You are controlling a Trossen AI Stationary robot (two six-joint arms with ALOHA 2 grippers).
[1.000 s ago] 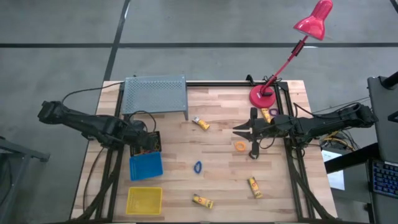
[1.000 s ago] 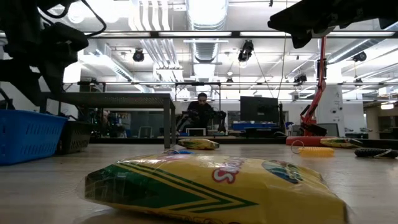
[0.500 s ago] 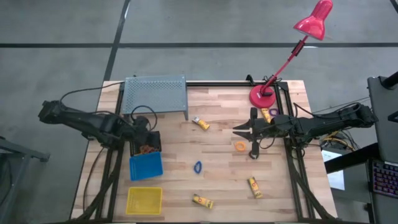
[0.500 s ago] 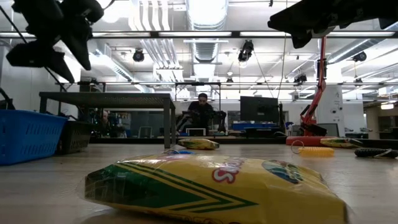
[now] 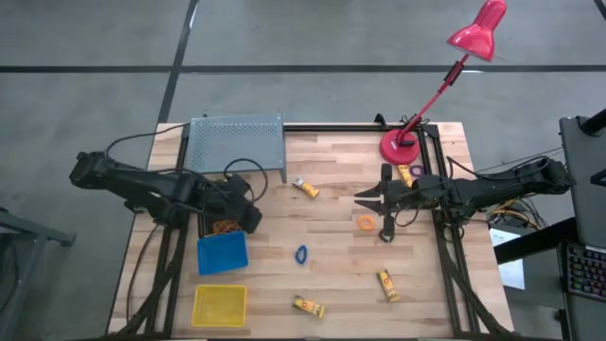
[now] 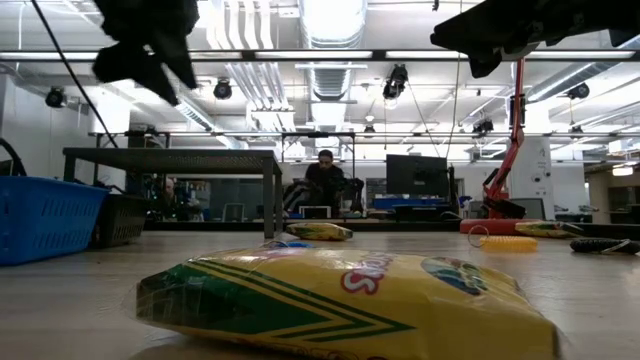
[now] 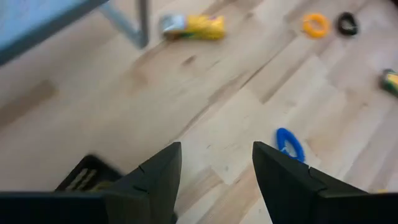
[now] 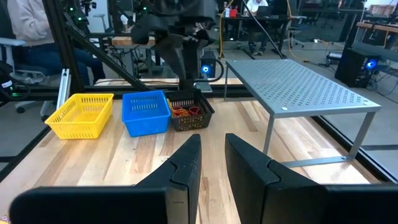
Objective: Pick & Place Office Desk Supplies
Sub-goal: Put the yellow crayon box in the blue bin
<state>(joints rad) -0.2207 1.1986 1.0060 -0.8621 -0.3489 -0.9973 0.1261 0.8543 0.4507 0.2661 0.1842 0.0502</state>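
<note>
While the left gripper [image 5: 254,216] hangs spread and empty beside the black bin [image 5: 223,224], the right gripper [image 5: 363,198] waits, fingers narrowly parted, near the orange rubber band [image 5: 365,223].

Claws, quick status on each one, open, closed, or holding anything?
Left claw: open, empty, above the table near the black bin.
Right claw: fingers a narrow gap apart, nothing between them, near the orange ring.
</note>
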